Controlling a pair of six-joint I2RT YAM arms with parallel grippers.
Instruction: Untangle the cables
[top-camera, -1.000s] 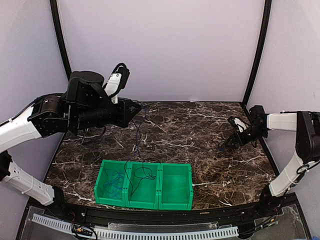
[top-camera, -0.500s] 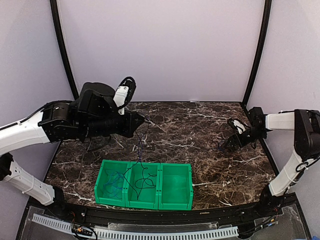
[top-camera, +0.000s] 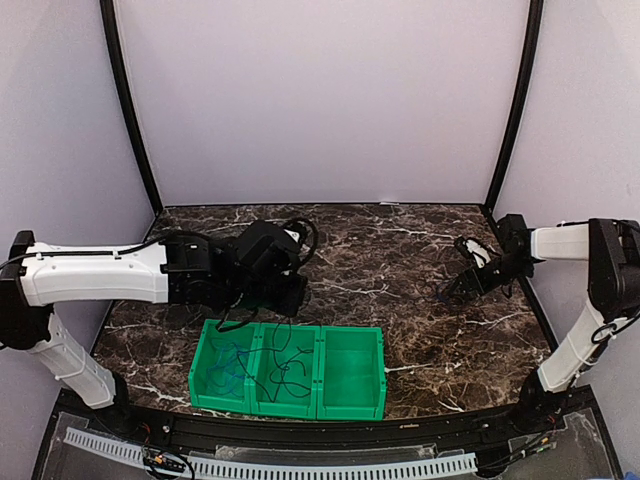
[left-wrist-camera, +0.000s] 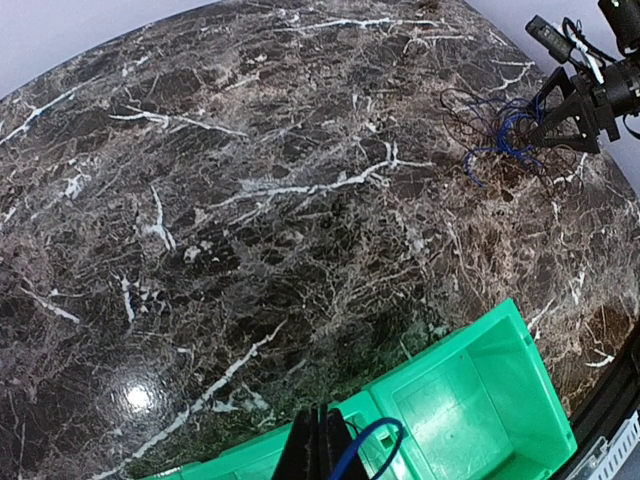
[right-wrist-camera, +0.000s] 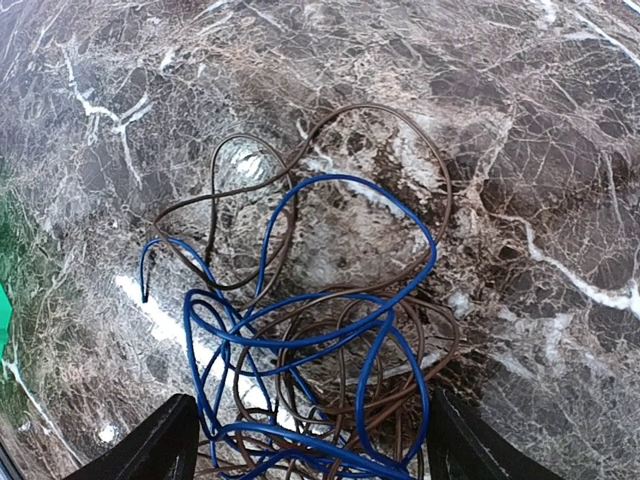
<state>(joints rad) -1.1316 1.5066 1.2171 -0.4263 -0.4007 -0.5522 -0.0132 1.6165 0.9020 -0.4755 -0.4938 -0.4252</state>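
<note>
A glossy, dark marble-look worktop (top-camera: 400, 250) with white veins carries a green plastic three-compartment bin (top-camera: 350, 400) at lower centre of the top view, with thin wire loops (top-camera: 285, 365) in its left and middle compartments. Above it the left claw (left-wrist-camera: 318, 440) is clenched on a thin blue wire (left-wrist-camera: 378, 425). The right claw (right-wrist-camera: 310, 440) stands released astride the cables (right-wrist-camera: 300, 320), a blue-and-brown stringy tangle lying on the worktop at that view's right.

A green tray (top-camera: 352, 372), seemingly three joined bins, sits on the dark marble table (top-camera: 400, 250).
</note>
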